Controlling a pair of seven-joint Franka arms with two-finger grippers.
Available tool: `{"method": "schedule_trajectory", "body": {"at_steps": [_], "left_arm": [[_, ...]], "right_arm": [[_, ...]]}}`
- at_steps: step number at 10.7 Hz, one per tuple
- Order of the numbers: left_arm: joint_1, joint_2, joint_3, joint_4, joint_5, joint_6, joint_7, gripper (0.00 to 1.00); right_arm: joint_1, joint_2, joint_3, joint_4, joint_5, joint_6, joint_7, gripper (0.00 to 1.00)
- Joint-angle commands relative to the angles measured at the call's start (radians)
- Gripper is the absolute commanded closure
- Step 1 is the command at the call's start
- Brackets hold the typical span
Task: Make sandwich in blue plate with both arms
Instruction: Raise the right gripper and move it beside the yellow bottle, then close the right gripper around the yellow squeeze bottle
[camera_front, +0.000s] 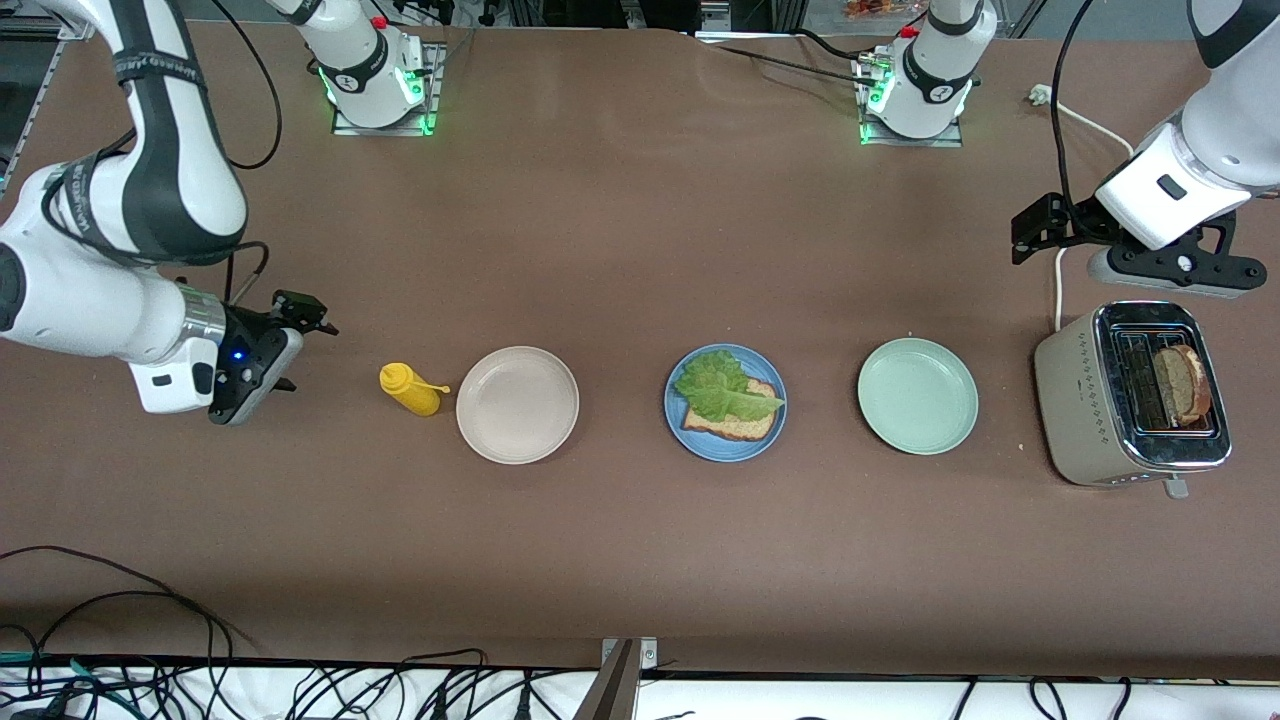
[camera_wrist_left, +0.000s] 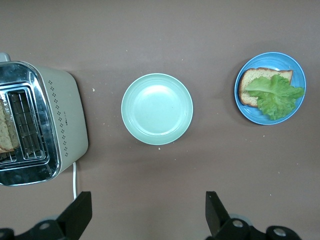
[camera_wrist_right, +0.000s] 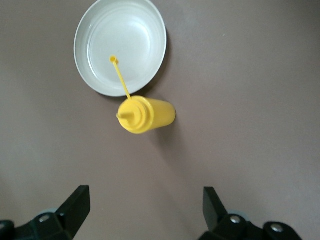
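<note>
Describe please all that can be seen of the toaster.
The toaster is a beige, boxy two-slot appliance with a shiny chrome top, small dot patterns on its side and a lever at its end. It stands upright at the left arm's end of the table, beside the pale green plate. One brown bread slice sits in a slot; the other slot looks empty.

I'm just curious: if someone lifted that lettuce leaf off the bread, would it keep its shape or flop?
Probably flop: the lettuce is thin and ruffled, draping over the bread and past its edge. It looks light, so a nudge would likely slide it across the slice. The crinkled edges may tear if pinched hard.
</note>
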Motion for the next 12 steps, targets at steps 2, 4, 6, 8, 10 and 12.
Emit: {"method": "schedule_trajectory", "body": {"at_steps": [2, 4, 6, 8, 10, 12], "left_arm": [[0.002, 0.011, -0.002, 0.028, 0.014, -0.02, -0.002, 0.0], [0.002, 0.011, -0.002, 0.027, 0.014, -0.02, -0.002, 0.0], [0.002, 0.011, -0.002, 0.027, 0.014, -0.02, -0.002, 0.0], [0.002, 0.011, -0.002, 0.027, 0.013, -0.02, -0.002, 0.0], [0.002, 0.011, -0.002, 0.025, 0.013, -0.02, -0.002, 0.0], [0.002, 0.011, -0.002, 0.025, 0.013, -0.021, -0.002, 0.0]], "right_arm": [[-0.092, 0.095, 0.017, 0.012, 0.1, -0.003, -0.314, 0.0], [-0.125, 0.143, 0.017, 0.013, 0.222, -0.003, -0.466, 0.0], [-0.133, 0.183, 0.017, 0.013, 0.255, 0.006, -0.528, 0.0], [-0.135, 0.219, 0.016, 0.013, 0.31, 0.018, -0.621, 0.0], [-0.138, 0.281, 0.011, 0.013, 0.42, 0.05, -0.824, 0.0], [-0.152, 0.338, 0.009, 0.013, 0.476, 0.055, -0.926, 0.0]]}}
